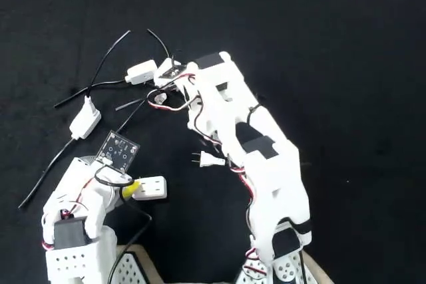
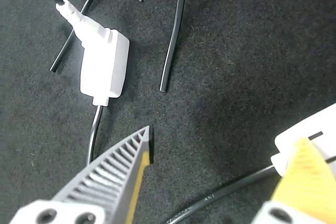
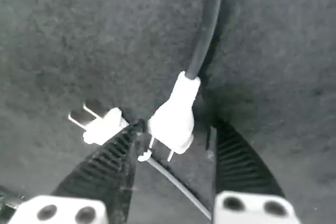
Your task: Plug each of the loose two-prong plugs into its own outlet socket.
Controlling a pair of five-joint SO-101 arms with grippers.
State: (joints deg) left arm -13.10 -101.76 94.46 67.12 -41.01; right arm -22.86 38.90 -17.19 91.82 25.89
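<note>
My right gripper (image 3: 177,127) stands open over a white two-prong plug (image 3: 173,121) on a black cable, which lies between its fingers. A second white plug (image 3: 97,121) lies just outside one finger (image 3: 113,166). From above, that right gripper (image 1: 166,81) is near the middle of the table. My left gripper (image 1: 130,183) is open near the front left, its yellow fingertip (image 2: 304,163) against a white outlet socket (image 1: 151,187). Another white outlet socket (image 2: 104,66) on a cable lies ahead of it. A loose two-prong plug (image 1: 212,159) lies mid-table.
Black cables (image 1: 100,71) trail across the left of the black table (image 1: 346,64), and loose cable ends (image 2: 173,35) lie near the left gripper. The right arm (image 1: 266,164) stretches diagonally over the table's middle. The table's right half is bare cloth.
</note>
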